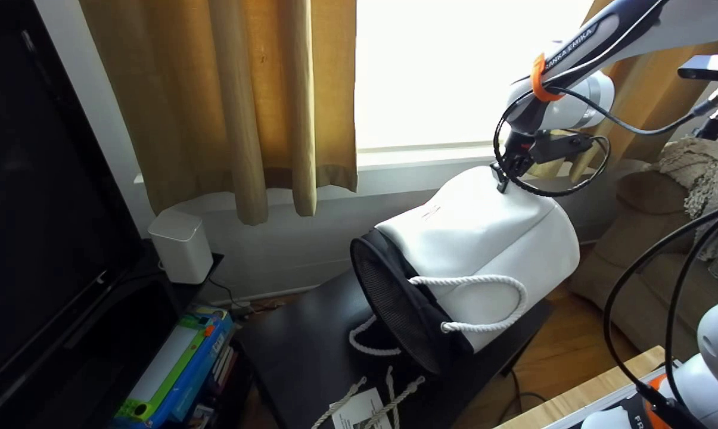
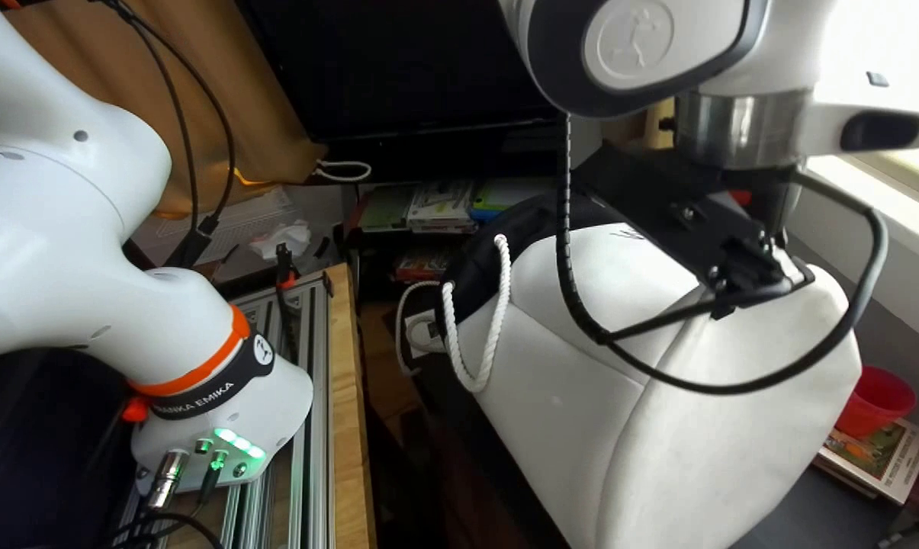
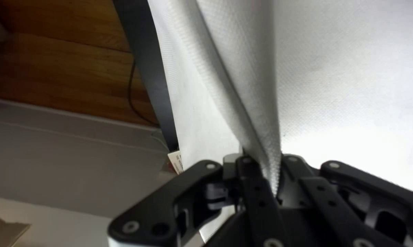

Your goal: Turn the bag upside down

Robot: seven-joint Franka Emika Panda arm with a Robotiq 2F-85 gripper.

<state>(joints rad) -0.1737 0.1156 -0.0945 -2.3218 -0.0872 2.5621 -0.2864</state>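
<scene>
The large white fabric bag (image 1: 472,244) is tipped on its side over the dark table, its black-rimmed mouth (image 1: 394,298) facing sideways and its lower rim near the tabletop. It also fills much of an exterior view (image 2: 558,412), where I cannot tell whether its base end touches the table. White rope loop handles (image 1: 522,301) hang by the rim. My gripper (image 1: 502,179) is at the upper side of the bag, toward the base end. In the wrist view my gripper (image 3: 264,168) is shut on a pinched fold of the bag's white fabric (image 3: 247,103). The round base is hidden.
The dark table (image 1: 299,339) carries a paper card (image 1: 361,411) with rope pieces. A red cup (image 2: 878,400) and books (image 2: 882,457) lie beside the bag. A white device (image 1: 183,247) stands near the TV (image 1: 31,179). The window wall is behind the bag.
</scene>
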